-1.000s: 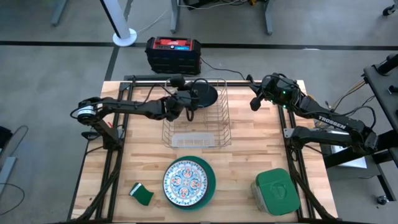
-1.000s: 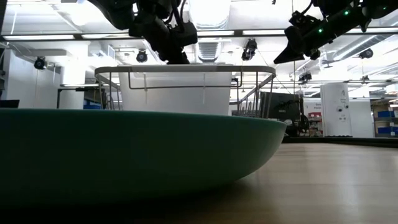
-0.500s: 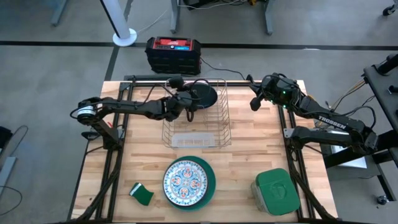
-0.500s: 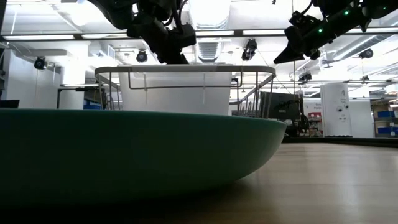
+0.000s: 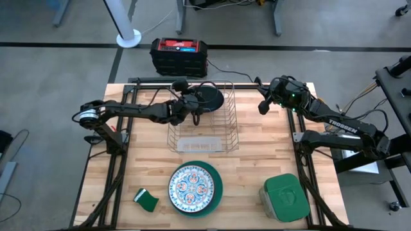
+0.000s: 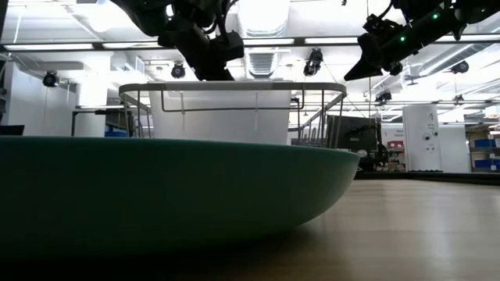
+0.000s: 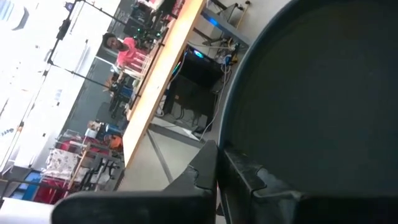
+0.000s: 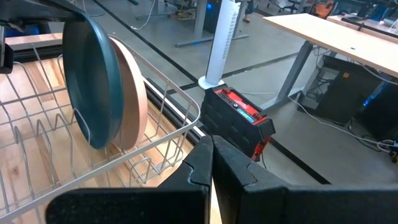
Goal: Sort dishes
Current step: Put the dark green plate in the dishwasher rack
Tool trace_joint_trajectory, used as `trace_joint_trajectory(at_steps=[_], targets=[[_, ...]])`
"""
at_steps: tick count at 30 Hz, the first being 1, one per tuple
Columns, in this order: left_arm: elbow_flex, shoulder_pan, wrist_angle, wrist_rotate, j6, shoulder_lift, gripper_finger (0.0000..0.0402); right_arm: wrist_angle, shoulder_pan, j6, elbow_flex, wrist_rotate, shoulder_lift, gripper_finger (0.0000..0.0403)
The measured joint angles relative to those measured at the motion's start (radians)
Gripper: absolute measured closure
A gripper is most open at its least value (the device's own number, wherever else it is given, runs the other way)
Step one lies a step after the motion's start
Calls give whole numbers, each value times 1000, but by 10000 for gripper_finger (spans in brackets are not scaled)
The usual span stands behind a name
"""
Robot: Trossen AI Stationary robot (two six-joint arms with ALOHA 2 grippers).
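Observation:
A dark teal plate (image 5: 209, 97) stands on edge at the far end of the wire dish rack (image 5: 202, 122). Right behind it stands a salmon-pink plate (image 8: 134, 99). My left gripper (image 5: 194, 108) reaches in from the table's left and is shut on the teal plate. The white ornamented plate (image 5: 192, 187) lies on the bright teal-green plate (image 5: 218, 189) near the front edge. My right gripper (image 5: 262, 107) hangs shut above the table, right of the rack, holding nothing. My left gripper pinches the dark teal plate's rim (image 7: 229, 134) between its two fingers, on the plate's upper left side. The fingers come nearly level from the table's left. The plate stands upright with its lower edge (image 8: 93, 142) among the rack's wires, close against the salmon-pink plate.
A square green-lidded container (image 5: 284, 197) sits at the front right and a small green sponge (image 5: 146, 199) at the front left. A black and red box (image 5: 178, 54) stands on the floor beyond the far edge. In the low view the teal-green plate (image 6: 156, 191) fills the foreground.
My left gripper has rolled a little at the wrist while staying shut on the dark teal plate's rim. The plate stays standing in the rack.

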Motion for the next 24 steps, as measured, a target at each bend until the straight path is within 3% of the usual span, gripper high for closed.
trace_joint_trajectory(at_steps=[24], targets=[[-3, 0, -3, -3, -22, 4, 251, -1, 0, 0, 0, 0, 0, 403]])
